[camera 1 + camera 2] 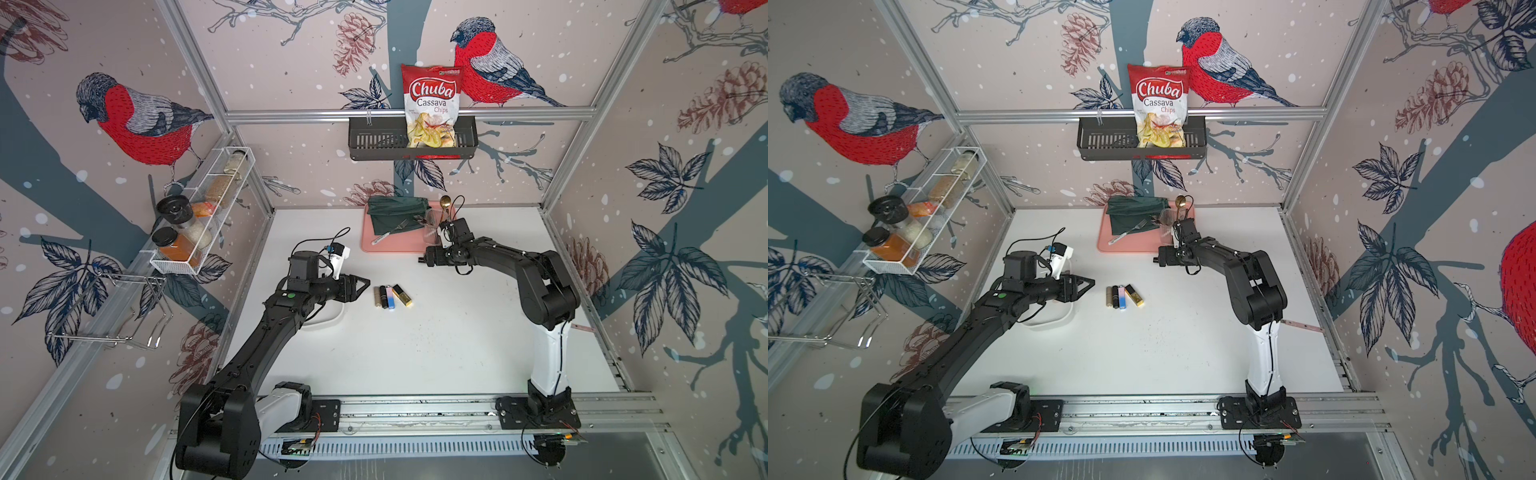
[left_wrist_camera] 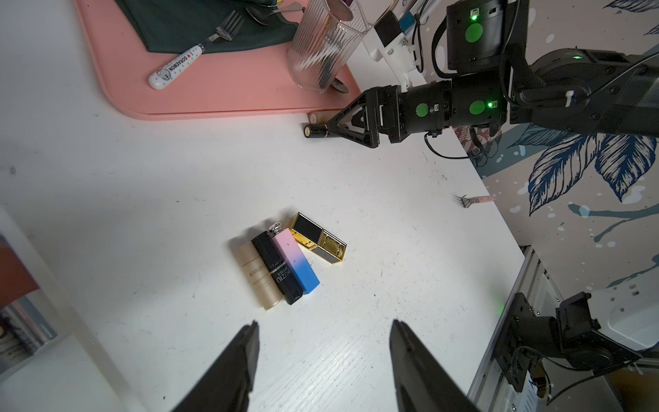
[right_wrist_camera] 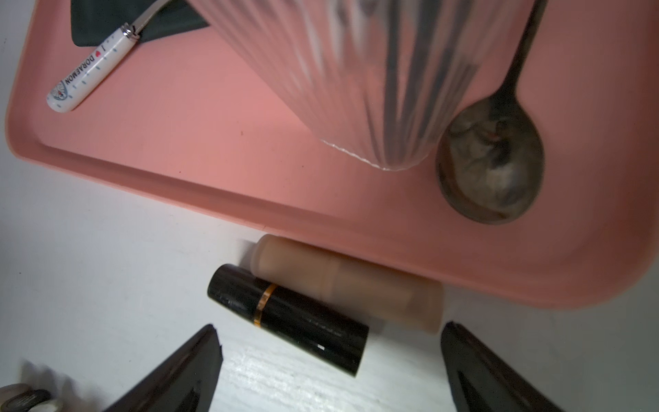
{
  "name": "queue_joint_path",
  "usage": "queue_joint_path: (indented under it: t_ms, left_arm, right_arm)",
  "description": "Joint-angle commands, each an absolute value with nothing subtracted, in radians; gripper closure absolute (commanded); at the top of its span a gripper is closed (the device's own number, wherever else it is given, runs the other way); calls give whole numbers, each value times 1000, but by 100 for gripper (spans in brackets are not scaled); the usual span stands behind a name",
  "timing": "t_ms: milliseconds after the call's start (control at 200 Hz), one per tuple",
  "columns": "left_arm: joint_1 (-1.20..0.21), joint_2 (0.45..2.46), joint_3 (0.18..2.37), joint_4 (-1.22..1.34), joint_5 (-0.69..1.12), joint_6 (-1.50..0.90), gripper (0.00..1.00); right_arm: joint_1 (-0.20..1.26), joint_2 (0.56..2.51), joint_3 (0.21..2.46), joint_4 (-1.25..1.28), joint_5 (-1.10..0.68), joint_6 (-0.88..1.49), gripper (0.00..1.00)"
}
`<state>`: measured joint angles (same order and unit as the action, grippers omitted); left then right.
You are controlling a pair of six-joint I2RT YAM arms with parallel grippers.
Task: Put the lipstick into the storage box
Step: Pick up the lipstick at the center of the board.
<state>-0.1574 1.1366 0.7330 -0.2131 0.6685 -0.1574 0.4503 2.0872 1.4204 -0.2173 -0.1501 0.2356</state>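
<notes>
We find the left gripper (image 2: 322,324) partly open and empty, jaws facing four lipsticks (image 1: 390,296) bunched at its three o'clock in a top view, apparently lined up for a pick. The storage box (image 1: 1064,321) sits beneath that arm at seven o'clock, handy for a short drop. The right gripper (image 3: 331,326) stands wide open, a black lipstick (image 3: 289,317) partly between its jaws, ungripped, beside the pink tray (image 3: 178,185).

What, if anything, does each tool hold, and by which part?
Nothing. The left tool is open, short of four lipsticks; the right tool is open, not touching the black lipstick before it.
</notes>
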Motion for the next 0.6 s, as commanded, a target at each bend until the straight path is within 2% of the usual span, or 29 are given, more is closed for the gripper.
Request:
queue_joint_path:
  t_ms: [0, 595]
  left_arm:
    - [-157, 1140, 733, -189, 659, -144, 38]
    - [-158, 1143, 735, -198, 638, -143, 38]
  right_arm:
    - [455, 2093, 1430, -215, -192, 238, 0]
    - [506, 2036, 1328, -132, -315, 246, 0]
